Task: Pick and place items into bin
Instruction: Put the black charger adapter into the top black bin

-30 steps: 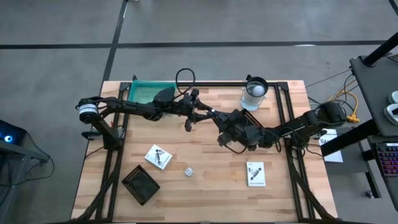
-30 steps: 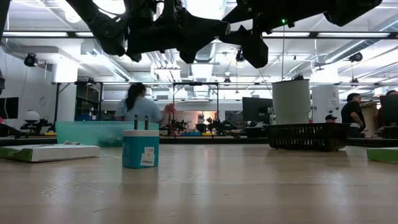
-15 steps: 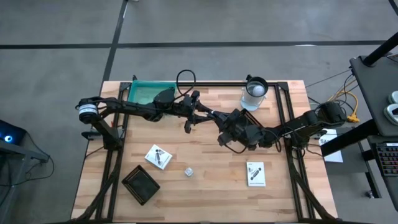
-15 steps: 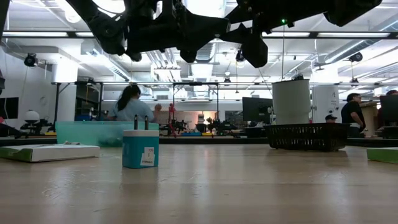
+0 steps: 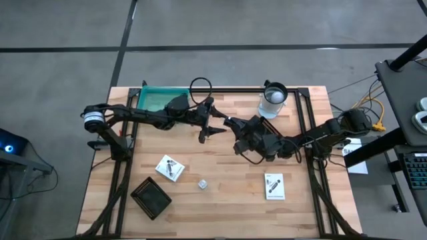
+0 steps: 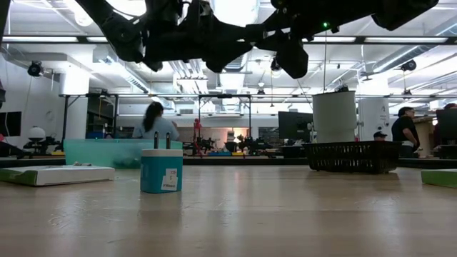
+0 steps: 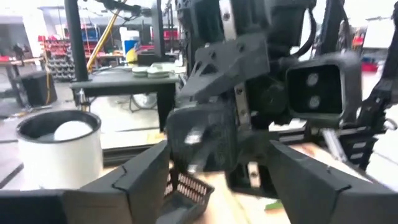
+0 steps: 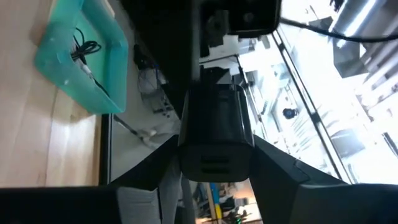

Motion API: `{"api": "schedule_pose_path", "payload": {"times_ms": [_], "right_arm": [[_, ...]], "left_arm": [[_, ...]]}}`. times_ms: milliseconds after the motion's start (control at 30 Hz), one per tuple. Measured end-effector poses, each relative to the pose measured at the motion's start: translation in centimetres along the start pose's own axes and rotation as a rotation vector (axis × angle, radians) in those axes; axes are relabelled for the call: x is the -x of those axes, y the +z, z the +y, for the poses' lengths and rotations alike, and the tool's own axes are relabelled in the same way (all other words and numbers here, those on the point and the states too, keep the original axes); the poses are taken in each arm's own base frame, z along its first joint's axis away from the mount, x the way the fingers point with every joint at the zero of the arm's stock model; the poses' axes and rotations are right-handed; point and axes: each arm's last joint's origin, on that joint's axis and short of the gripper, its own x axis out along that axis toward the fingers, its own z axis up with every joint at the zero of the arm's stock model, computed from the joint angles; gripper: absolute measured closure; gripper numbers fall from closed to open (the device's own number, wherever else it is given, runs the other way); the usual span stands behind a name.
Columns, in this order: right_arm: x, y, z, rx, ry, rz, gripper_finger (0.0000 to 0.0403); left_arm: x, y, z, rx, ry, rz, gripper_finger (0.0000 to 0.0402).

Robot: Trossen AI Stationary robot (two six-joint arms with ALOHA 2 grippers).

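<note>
R gripper point(image 5: 235, 128) jaws closed on flat sides of black block point(image 8: 214, 134), mid-air over table centre; L gripper point(image 5: 211, 124) jaws spread wide either side of same block, apparently not gripping; teal bin point(image 5: 150, 99) near, behind L arm; block judged light, rigid, smooth, may slip; take squarely across flat faces.

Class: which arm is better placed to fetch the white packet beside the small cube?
Left: the left gripper is open, the packet on its side; the right gripper grips a black plug.
</note>
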Motion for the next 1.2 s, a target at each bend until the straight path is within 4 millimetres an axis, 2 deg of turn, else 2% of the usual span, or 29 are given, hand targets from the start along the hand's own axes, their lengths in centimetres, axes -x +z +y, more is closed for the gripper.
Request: {"api": "schedule_pose_path", "payload": {"times_ms": [167, 333, 567, 767, 967, 1200], "right_arm": [[0.1, -0.3, 0.2, 0.012, -0.003, 0.047, 0.0260], [0.2, -0.8, 0.4, 0.019, -0.031, 0.164, 0.0260], [0.4, -1.5, 0.8, 0.018, -0.048, 0.262, 0.0260], [1.0, -2.9, 2.0, 0.024, -0.067, 0.377, 0.0260], [1.8, -4.4, 3.5, -0.094, -0.075, 0.383, 0.0260], [2.9, -6.4, 5.2, -0.267, -0.091, 0.388, 0.0259]], "left_arm": [[0.7, 0.0, 0.3, 0.011, 0.029, 0.082, 0.0132], [1.8, 0.5, 0.4, 0.060, 0.083, 0.174, 0.0131], [2.6, 0.0, 0.2, 0.111, 0.157, 0.304, 0.0130], [3.7, 0.0, -0.3, 0.160, 0.175, 0.418, 0.0130], [4.9, 1.2, -0.8, 0.157, 0.254, 0.462, 0.0130], [5.1, 1.5, -0.8, 0.145, 0.273, 0.453, 0.0130]]}}
